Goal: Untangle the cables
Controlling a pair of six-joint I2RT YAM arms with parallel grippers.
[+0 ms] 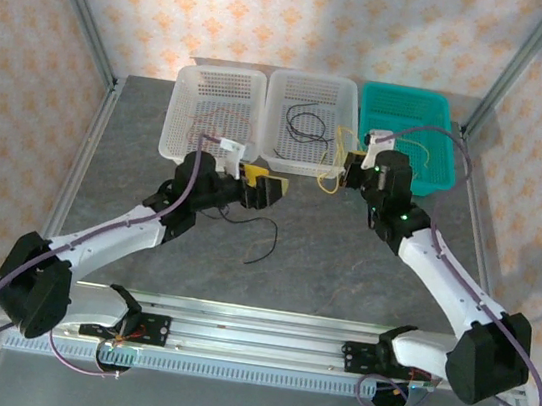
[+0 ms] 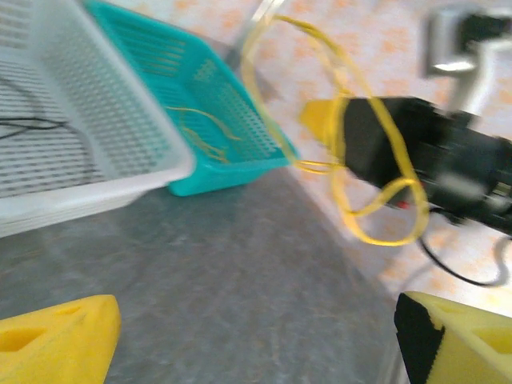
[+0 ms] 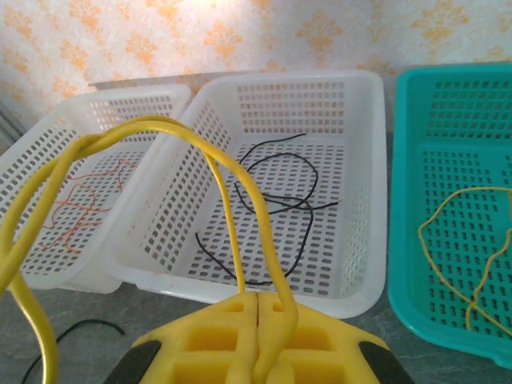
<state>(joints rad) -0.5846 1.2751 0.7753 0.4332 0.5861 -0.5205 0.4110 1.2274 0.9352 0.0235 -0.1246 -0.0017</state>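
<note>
In the top view, the left gripper [image 1: 264,182] is seen above the table [image 1: 343,264], near the front rim of the left white basket [image 1: 174,119]. Its jaws are spread wide and nothing is held between them. A loose black cable [image 1: 264,237] lies on the table just beside it. The right gripper [image 1: 349,164] is clamped on a yellow cable [image 1: 332,176] at the near rim of the middle white basket [image 1: 351,123], beside the teal basket [image 1: 448,147].

In the left wrist view, two yellow fingers [image 2: 56,344] are set far apart at the lower corners. The yellow cable is seen hanging in loops from the right gripper.

In the right wrist view, the yellow cable is pinched between closed pads and arches upward. Black cables [image 3: 280,188] lie in the middle white basket. A reddish-brown cable [image 3: 80,200] lies in the left white basket and a thin yellow strand [image 3: 448,224] in the teal basket.
</note>
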